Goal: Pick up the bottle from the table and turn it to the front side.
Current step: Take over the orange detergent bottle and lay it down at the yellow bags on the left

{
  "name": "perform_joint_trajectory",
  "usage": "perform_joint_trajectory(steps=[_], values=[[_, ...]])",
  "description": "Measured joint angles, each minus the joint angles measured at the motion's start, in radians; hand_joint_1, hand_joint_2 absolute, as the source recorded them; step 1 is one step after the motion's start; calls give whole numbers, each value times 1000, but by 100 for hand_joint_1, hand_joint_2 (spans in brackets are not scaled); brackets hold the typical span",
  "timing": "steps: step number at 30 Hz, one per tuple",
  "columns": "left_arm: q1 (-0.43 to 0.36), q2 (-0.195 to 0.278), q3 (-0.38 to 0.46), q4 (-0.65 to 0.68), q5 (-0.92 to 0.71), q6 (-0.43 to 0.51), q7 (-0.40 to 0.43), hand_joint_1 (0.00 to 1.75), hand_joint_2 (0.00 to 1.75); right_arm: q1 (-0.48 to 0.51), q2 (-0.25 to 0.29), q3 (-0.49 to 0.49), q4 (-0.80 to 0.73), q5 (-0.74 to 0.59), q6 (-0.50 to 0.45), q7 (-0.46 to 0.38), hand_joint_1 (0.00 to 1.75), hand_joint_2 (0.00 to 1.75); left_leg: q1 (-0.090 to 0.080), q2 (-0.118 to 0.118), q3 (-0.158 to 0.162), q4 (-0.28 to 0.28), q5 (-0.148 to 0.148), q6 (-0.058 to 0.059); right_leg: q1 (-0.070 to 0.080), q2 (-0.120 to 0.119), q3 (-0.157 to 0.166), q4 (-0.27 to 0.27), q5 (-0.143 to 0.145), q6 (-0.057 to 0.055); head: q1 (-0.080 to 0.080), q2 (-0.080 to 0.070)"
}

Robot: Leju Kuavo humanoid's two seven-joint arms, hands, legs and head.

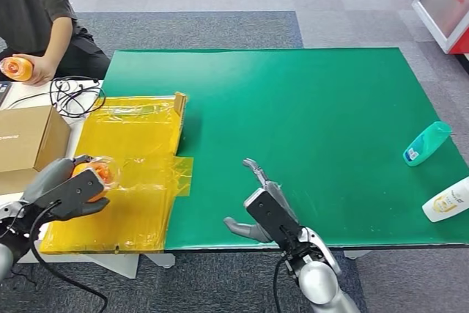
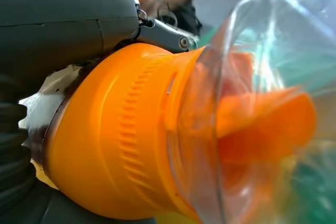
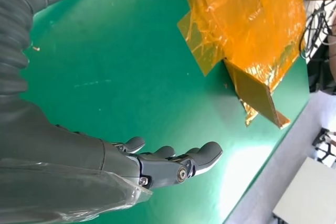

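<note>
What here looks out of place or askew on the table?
Two bottles, a teal one and a white one, lie tipped over at the green mat's far right edge. The yellow film is wrinkled, with a cardboard flap sticking up. The left hand holds an orange-capped bottle.

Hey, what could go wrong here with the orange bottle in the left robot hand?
The left robot hand grips the orange bottle by its orange end, leaving the clear cap unsupported; it might slip while turning. The crinkled yellow film beneath could snag the fingers. The right robot hand is open and apart, too far to catch it.
</note>
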Motion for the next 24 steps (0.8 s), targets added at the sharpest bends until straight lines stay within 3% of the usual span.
perform_joint_trajectory(steps=[5,11,21,24], values=[[-155,43,-116,186,-206,48,-115,175,175,2,0,7,15,-9,1,-7,0,175,0,0,0,0,0,0,0,-1,0,0,1,0,0,0],[-321,29,-277,401,-310,108,-213,175,175,1,0,34,41,-9,0,-9,0,175,0,0,0,0,0,0,-1,0,0,0,1,0,0,0],[-363,-70,-379,550,-299,133,-222,175,175,-11,0,60,61,-11,0,-9,0,175,-1,0,-2,0,0,0,-1,0,-1,0,1,0,0,0],[-358,-93,-389,572,-296,144,-216,165,175,-18,0,64,65,-11,1,-8,0,175,0,0,-2,0,0,0,-1,0,-1,0,1,0,0,0]])
